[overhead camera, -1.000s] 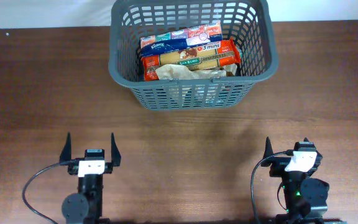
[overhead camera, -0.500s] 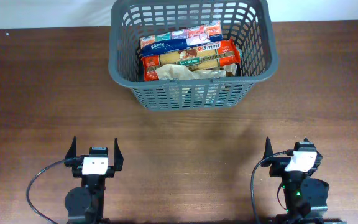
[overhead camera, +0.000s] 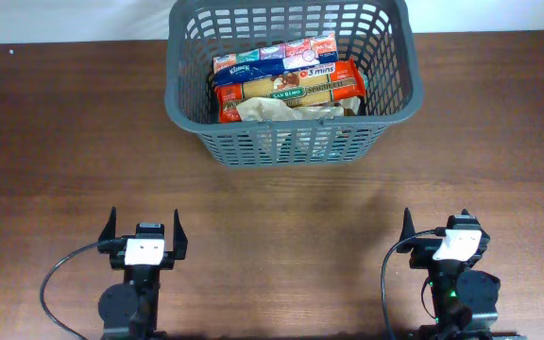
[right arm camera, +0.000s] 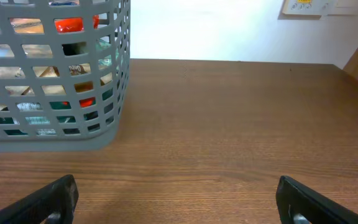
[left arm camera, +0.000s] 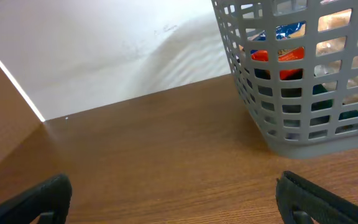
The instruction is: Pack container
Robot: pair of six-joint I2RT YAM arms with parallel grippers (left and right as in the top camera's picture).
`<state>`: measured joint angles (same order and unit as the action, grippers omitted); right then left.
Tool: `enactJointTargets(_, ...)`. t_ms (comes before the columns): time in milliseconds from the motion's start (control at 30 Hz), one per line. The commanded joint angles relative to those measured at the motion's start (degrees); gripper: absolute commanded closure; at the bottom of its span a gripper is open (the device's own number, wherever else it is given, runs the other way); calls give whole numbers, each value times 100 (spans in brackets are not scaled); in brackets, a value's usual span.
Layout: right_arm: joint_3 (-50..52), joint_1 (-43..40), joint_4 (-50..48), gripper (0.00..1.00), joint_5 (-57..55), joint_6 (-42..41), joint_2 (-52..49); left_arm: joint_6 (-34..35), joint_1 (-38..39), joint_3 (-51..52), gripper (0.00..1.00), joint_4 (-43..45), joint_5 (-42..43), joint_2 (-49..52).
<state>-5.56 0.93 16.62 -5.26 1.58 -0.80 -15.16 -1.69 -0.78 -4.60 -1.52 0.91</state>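
Basket placement: the grey shopping basket point(overhead camera: 291, 142) stands at the far middle of the brown wooden surface point(overhead camera: 64, 132), well apart from both arms. Inside it lie a red San Remo spaghetti packet point(overhead camera: 291, 91), a blue Kleenex pack point(overhead camera: 237, 70) just behind that, and a crumpled beige bag point(overhead camera: 274, 110) toward the near wall. The left end effector point(overhead camera: 144, 222) sits near the front edge, fingers spread wide, holding nothing. The right end effector point(right arm camera: 176, 186) is likewise spread wide and empty.

basket point(overhead camera: 291, 146) dark grey lattice | spaghetti packet point(overhead camera: 289, 92) red | table point(overhead camera: 64, 142) brown woodgrain
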Motion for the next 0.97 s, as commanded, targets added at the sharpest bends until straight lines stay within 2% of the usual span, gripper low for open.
enactJointTargets(0, 42, -31, 4, 1, 9, -13, 59, 57, -35, 20, 1, -17, 26, -13)
enactJointTargets(933, 42, -31, 4, 1, 9, -13, 59, 57, -35, 20, 1, -17, 26, -13)
